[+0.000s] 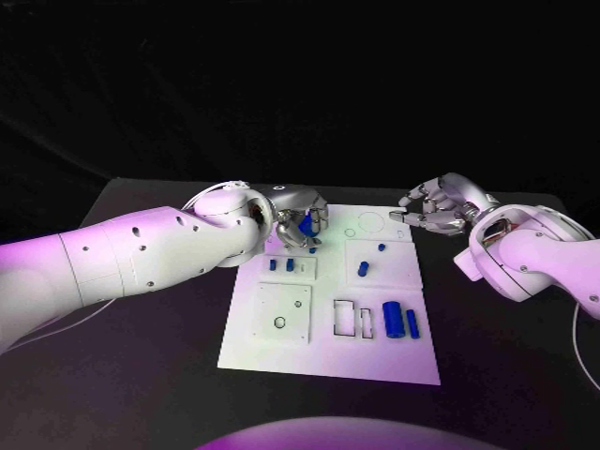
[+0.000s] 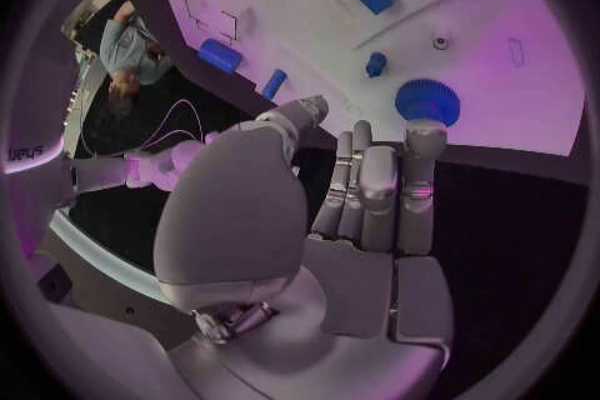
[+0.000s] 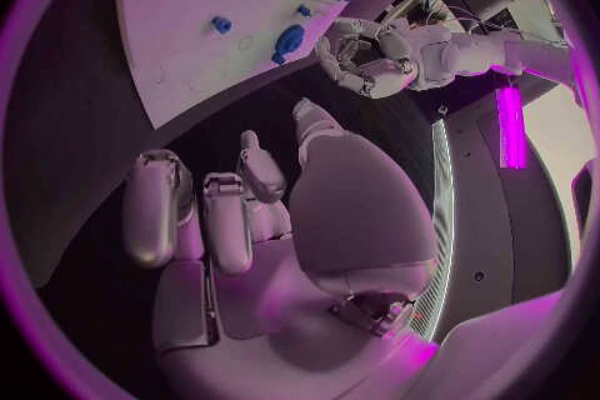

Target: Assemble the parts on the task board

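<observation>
The white task board (image 1: 330,361) lies in the middle of the black table (image 1: 138,202). Near its front edge two blue cylinders (image 1: 400,320) lie side by side next to rectangular cut-outs (image 1: 352,318). Further back, two small blue pegs (image 1: 280,265) sit in a panel on the left, and another blue piece (image 1: 364,268) lies in the panel to their right. The left hand (image 1: 300,223) hovers over the board's far left corner, just beside a blue part (image 1: 309,245); I cannot tell whether it holds it. Its wrist view shows the fingers (image 2: 375,185) bent and the thumb apart, above a ribbed blue gear (image 2: 428,103). The right hand (image 1: 440,208) sits at the board's far right corner, fingers curled in on nothing. Its wrist view shows its fingers (image 3: 206,215) over bare table.
</observation>
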{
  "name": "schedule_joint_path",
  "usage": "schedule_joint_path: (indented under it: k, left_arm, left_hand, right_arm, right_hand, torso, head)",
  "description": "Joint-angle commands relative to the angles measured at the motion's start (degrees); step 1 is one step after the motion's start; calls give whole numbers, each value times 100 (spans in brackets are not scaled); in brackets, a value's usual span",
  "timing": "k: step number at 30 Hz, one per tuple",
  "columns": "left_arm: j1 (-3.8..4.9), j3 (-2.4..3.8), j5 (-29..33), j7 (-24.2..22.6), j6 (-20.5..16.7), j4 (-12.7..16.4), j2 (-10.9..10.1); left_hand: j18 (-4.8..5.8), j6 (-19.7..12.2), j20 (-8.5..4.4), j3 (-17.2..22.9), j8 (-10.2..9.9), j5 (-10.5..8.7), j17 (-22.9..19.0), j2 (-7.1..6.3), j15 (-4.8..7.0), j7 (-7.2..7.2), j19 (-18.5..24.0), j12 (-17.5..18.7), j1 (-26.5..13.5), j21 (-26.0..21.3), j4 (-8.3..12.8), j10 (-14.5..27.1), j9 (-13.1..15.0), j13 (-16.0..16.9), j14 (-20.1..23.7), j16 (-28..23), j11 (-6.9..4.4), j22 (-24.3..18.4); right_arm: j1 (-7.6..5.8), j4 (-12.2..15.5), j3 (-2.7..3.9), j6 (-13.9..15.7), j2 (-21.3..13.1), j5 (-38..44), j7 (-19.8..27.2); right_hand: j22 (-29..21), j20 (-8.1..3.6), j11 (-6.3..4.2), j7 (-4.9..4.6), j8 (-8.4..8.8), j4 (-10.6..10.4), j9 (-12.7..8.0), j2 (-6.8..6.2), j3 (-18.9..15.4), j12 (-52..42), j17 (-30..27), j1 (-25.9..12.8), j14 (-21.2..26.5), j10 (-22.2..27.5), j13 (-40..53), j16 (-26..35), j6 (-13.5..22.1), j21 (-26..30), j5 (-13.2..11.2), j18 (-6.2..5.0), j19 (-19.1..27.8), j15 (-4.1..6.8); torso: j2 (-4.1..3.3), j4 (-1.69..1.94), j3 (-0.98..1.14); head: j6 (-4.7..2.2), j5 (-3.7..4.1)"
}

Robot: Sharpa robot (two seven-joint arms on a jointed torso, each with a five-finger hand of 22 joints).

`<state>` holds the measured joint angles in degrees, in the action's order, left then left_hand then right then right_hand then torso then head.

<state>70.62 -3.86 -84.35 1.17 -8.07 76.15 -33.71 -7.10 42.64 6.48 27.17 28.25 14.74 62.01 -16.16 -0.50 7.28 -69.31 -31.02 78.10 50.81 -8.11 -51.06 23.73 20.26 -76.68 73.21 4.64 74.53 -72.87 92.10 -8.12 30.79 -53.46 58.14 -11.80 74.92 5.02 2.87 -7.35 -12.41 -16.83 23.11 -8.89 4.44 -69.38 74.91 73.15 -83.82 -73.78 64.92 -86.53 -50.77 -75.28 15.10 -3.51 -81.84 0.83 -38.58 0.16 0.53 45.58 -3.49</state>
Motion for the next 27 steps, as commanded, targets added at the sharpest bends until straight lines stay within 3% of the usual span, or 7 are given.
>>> schedule_joint_path:
  k: [1, 18, 27]
  left_arm:
    - [2, -9, -742, -118, 452, -109, 93]
    - [-7, -44, -1067, 138, 819, -516, 441]
    - [-15, -43, -1078, 186, 990, -677, 529]
  left_hand:
    - [-56, -15, 1, -89, -127, -41, -24, -44, 12, 21, -121, 109, -42, 121, 83, 125, -64, -116, -40, 57, 12, 58]
    - [47, 257, -11, -167, -266, 26, 104, 33, 27, 47, -489, 171, -115, 663, 156, -19, -141, -327, -264, 265, -5, 316]
    - [94, 460, 3, -29, -387, 71, 213, 88, 8, 68, -628, 256, -132, 905, 161, -248, -197, -476, -378, 395, 0, 445]
  right_arm:
    - [5, 6, 0, 8, 8, 51, 75]
    - [5, 19, 0, 13, 16, 65, 61]
    - [5, 21, 1, 8, 27, 69, 51]
  right_hand:
    - [571, -3, -7, -11, -32, 24, 6, 3, 1, 20, 655, 62, -420, 40, -5, 18, 39, 17, 29, -33, 22, 39]
    - [575, -4, -8, -10, -34, 21, 8, 3, 3, 37, 668, 72, -423, 48, -21, 14, 40, 14, 61, -31, 18, 40]
    - [574, -5, -8, -10, -35, 21, 9, 4, 5, 35, 668, 74, -423, 44, -18, 14, 40, 16, 71, -32, 19, 41]
  torso:
    - [-7, -4, 0]
    - [12, 2, 12]
    - [6, 4, 5]
  head:
    - [12, 3]
    - [46, 29]
    - [50, 37]
